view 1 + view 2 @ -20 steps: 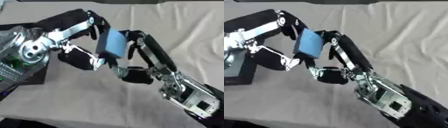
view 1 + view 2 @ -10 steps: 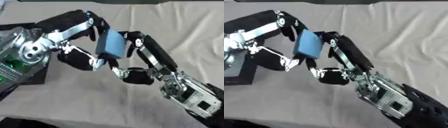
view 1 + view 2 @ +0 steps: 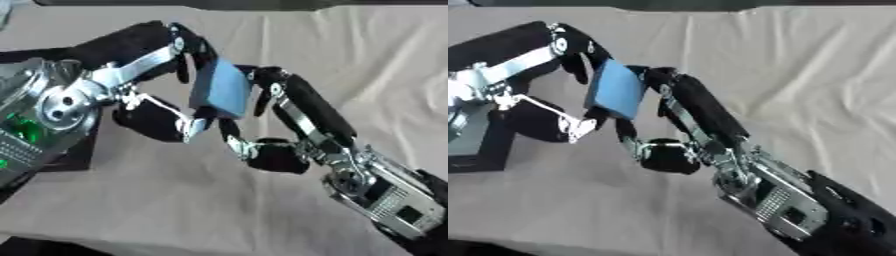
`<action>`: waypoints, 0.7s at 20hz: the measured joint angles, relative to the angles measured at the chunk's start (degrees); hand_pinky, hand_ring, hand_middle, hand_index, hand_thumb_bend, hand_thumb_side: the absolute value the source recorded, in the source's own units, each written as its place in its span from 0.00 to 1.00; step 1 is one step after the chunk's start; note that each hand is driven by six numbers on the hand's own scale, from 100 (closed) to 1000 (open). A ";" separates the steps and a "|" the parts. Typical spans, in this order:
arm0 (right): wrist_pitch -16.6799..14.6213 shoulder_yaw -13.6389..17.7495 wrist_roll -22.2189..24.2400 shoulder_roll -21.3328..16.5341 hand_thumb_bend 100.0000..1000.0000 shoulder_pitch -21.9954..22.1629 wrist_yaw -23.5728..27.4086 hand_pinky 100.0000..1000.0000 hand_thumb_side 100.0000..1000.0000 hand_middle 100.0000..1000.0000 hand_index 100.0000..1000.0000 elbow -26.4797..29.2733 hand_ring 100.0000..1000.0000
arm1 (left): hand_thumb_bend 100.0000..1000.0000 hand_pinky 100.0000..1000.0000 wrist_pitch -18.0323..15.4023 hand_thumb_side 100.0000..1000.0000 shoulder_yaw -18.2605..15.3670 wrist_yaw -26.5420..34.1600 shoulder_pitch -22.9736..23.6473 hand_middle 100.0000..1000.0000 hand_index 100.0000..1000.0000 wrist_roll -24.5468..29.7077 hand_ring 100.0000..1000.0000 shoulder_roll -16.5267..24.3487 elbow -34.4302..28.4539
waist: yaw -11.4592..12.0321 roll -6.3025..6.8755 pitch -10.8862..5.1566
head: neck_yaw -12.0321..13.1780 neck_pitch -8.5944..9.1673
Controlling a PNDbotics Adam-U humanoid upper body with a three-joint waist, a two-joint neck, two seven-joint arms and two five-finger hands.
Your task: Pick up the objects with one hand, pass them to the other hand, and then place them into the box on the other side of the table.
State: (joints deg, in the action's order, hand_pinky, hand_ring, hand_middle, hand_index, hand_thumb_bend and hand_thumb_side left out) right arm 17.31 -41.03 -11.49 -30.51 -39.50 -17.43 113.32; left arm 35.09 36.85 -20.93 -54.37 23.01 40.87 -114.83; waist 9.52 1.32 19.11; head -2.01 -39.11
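A cube-shaped light-blue block point(image 3: 222, 92) hangs above the middle of the table, held between both hands. My left hand point(image 3: 153, 112) comes in from the left, with fingers curled over the block's top edge and its thumb under the lower edge. My right hand point(image 3: 293, 112) reaches in from the lower right, its fingers curled against the block's right side and its thumb below. A dark box point(image 3: 472, 142) lies at the left edge, largely hidden behind my left arm.
A wrinkled beige cloth point(image 3: 798, 80) covers the table. The table's far edge runs along the top of both views, and a dark strip shows at the near edge.
Both hands and the blue block stay almost where they were; the pair has only drifted slightly.
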 measured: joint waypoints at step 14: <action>3.45 -0.16 1.41 0.01 0.09 0.25 -1.46 0.41 0.00 0.63 0.88 0.07 0.73 | 0.05 0.69 -2.25 0.12 -1.36 -1.15 1.26 0.27 0.30 1.71 0.50 2.15 0.26 | -0.17 -0.02 0.05 | 0.19 0.03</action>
State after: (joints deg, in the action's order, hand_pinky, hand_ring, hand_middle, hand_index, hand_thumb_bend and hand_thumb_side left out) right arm 20.76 -41.19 -10.08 -30.51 -39.25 -18.88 113.39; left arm 32.84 35.49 -22.08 -53.11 24.72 43.01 -114.56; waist 9.35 1.30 19.16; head -1.82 -39.08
